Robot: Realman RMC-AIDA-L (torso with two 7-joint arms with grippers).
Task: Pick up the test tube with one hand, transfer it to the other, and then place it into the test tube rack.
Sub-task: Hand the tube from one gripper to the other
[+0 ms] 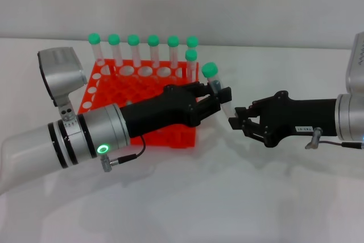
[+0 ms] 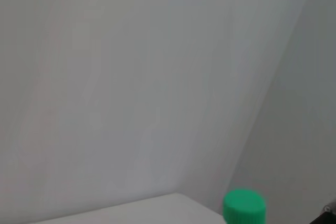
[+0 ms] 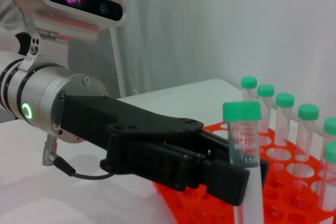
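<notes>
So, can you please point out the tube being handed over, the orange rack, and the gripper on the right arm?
test tube (image 1: 210, 70), head view, on its green cap.
orange rack (image 1: 98, 85), head view, on its left part with holes.
right gripper (image 1: 239, 119), head view, between its fingertips.
</notes>
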